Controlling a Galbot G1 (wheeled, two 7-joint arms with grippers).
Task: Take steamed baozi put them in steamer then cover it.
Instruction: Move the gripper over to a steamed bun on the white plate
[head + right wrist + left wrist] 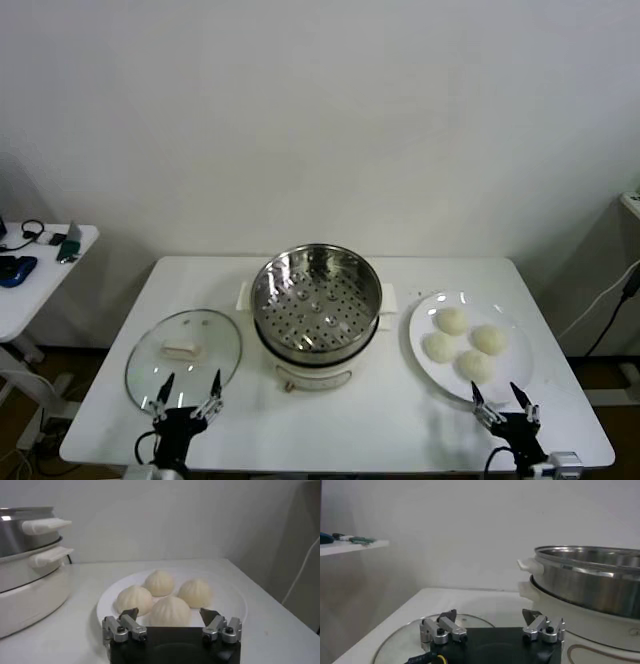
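1. A white rectangular table (pixel 330 420) carried all the things of the task, and it stood before a plain white wall (pixel 320 110).
2. The round shiny stainless-steel steamer (pixel 316 303) on its cream-white base stood at the middle of the table, nearer to the far edge. Its perforated tray was bare and the pot was uncovered.
3. The round clear glass cover (pixel 184 358) with a metal rim and a cream-white bar handle lay flat toward the table's left edge, just beside the steamer but apart from it.
4. A flat round white plate (pixel 505 325) lay toward the right edge of the table. On it rested the four small white-cream steamed baozi (pixel 463 344), close together in a cluster (in the right wrist view their pleated tops showed clearly).
5. The left gripper (pixel 185 392) hovered at the near edge of the table, over the near rim of the cover. Its fingers were spread wide and held nothing.
6. The right gripper (pixel 505 405) hovered at the near edge on the right side, just before the near rim of the plate. Its fingers were also spread wide and empty.
7. A small white side table (pixel 40 275) stood off to the left, with a few dark objects on it that I could not identify.
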